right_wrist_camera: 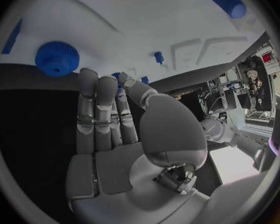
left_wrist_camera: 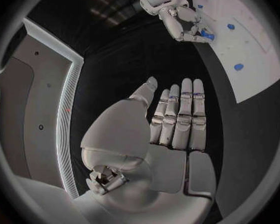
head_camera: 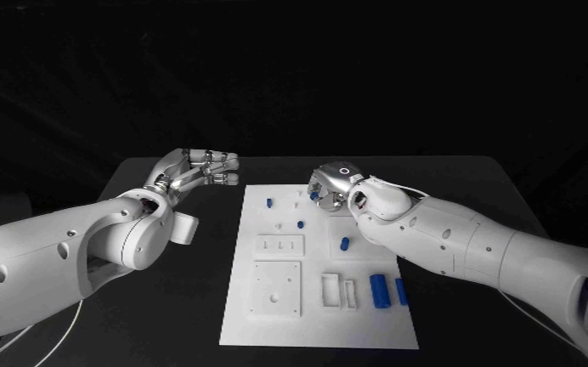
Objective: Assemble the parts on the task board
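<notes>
The white task board [head_camera: 321, 320] lies in the middle of the black table. Small blue parts lie on it: a peg [head_camera: 269, 203] near its far left corner, a piece [head_camera: 344, 244] at mid-board and two cylinders [head_camera: 388, 290] on its right side. My right hand [head_camera: 330, 185] hovers over the board's far edge and pinches a small blue part [left_wrist_camera: 206, 35] between thumb and fingertips. In the right wrist view a round ribbed blue knob [right_wrist_camera: 56, 58] sits on the board beyond the fingers. My left hand [head_camera: 196, 172] is off the board's far left corner, fingers straight and apart, holding nothing.
The board carries raised white blocks and frames [head_camera: 277, 287] on its near half. A white cable [head_camera: 55, 333] trails under my left arm. Bare black table [head_camera: 466, 180] runs on both sides of the board.
</notes>
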